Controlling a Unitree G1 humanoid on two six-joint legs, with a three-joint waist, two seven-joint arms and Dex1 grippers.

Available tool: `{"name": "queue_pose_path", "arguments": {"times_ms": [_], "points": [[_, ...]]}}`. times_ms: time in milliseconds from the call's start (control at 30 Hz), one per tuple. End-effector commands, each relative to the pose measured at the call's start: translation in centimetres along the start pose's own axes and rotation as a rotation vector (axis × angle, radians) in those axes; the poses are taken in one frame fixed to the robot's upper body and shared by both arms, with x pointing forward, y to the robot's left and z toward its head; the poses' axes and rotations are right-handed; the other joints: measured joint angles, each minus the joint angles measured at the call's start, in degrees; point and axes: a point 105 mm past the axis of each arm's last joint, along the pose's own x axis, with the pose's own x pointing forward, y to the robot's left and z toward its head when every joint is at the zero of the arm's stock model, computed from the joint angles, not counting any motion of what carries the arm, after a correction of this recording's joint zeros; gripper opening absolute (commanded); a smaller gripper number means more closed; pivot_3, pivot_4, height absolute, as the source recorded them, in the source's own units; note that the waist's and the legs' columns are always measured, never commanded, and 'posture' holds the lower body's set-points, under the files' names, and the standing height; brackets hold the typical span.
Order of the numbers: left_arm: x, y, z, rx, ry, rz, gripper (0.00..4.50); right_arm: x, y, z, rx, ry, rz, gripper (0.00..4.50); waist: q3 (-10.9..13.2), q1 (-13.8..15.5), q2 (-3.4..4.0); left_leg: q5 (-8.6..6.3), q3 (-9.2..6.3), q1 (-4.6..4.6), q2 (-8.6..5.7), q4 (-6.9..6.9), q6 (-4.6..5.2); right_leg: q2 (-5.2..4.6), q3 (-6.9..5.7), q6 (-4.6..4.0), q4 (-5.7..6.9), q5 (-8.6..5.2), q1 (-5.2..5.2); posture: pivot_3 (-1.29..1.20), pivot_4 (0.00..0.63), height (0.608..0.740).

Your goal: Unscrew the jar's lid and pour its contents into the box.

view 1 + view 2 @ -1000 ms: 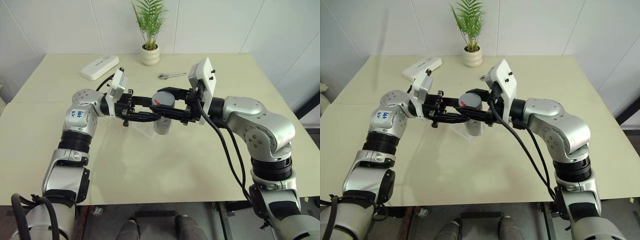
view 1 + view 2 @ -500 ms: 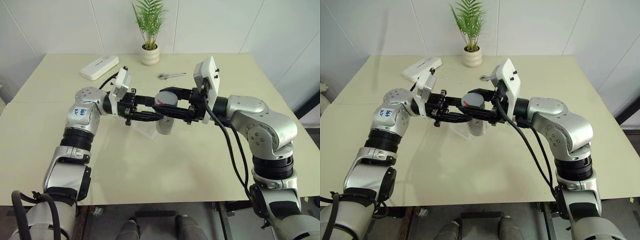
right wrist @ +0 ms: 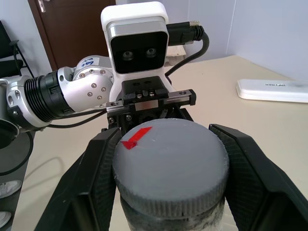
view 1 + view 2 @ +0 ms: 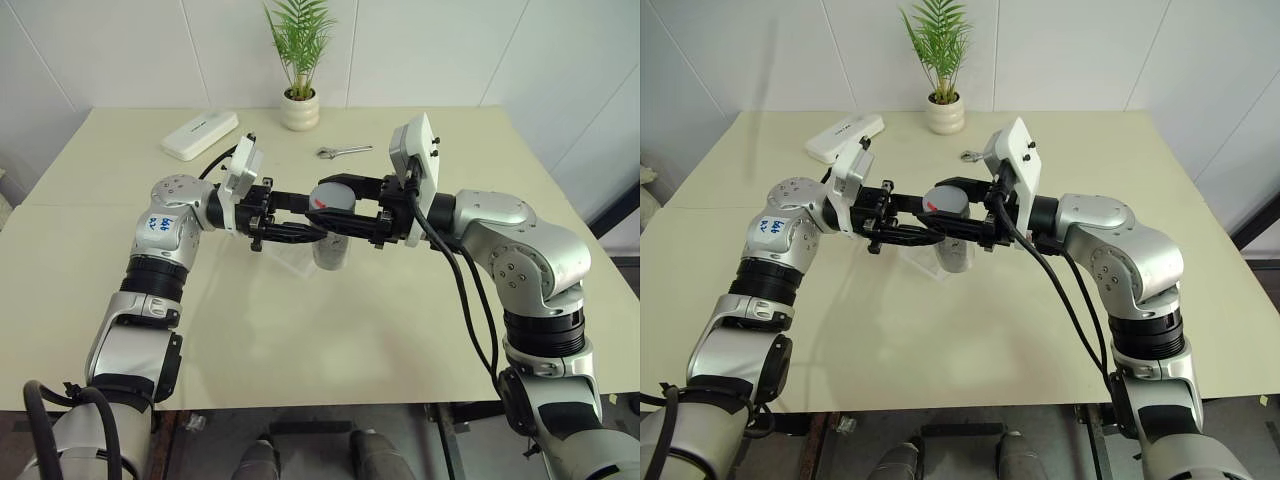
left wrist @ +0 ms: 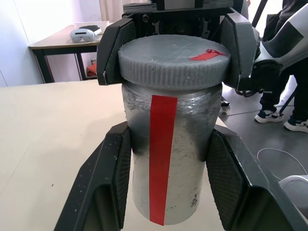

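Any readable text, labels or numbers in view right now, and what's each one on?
Blue handwriting on the left arm's sticker: too small to read.
Grey print on the white case: too blurred to read.
Jar and lid: plain red tape, no text.

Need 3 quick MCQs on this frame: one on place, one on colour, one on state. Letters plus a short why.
1. Where does the wrench lie?
A. on the table behind the arms
B. inside the box
C. on the white case

2. What colour is the mark on the lid?
A. blue
B. red
C. green

3. What is the right tool doing?
A. hanging open above the table
B. shut on the plant pot
C. shut on the lid

Key: 1 A, it rests on the table between the pot and the arms. 2 B, a red strip shows on the grey top. 3 C, its fingers flank the lid while the left tool clamps the jar below.
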Motion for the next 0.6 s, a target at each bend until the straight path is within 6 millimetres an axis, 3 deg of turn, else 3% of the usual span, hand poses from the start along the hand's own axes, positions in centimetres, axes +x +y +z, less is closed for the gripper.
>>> {"name": "queue_pose_path", "arguments": {"times_ms": [33, 100, 267, 600], "points": [[1.32, -0.99, 0.01, 0.008, 0.023, -0.11, 1.91, 1.82, 4.97, 2.83, -0.109, -0.098, 0.289, 2.59, 0.0, 0.0, 0.0, 0.0, 0.0, 0.0, 0.0, 0.0, 0.0, 0.0, 0.0, 0.0, 0.0, 0.0, 0.0, 0.0, 0.15, 0.74], [1.35, -1.05, 0.12, 0.01, 0.019, -0.111, 1.91, 1.83, 4.83, 2.73, -0.111, -0.093, 0.282, 2.59, 0.0, 0.0, 0.0, 0.0, 0.0, 0.0, 0.0, 0.0, 0.0, 0.0, 0.0, 0.0, 0.0, 0.0, 0.0, 0.0, 0.15, 0.74], [1.28, -1.16, 0.24, 0.012, 0.018, -0.108, 1.9, 1.83, 4.44, 2.72, -0.115, -0.091, 0.261, 4.22, 0.0, -0.09, 0.0, 0.0, 0.0, 0.0, 0.0, 0.02, 0.0, 0.0, 0.0, 0.0, 0.01, 0.0, 0.0, 0.0, 0.15, 0.74], [1.04, -1.09, 0.55, 0.021, 0.011, -0.09, 1.9, 1.57, 4.05, 2.74, -0.125, -0.081, 0.244, 4.3, 0.01, -0.04, 0.01, 0.0, 0.0, 0.0, 0.0, 0.08, 0.0, 0.0, 0.0, 0.0, 0.09, 0.0, 0.0, 0.0, 0.15, 0.74]]}}
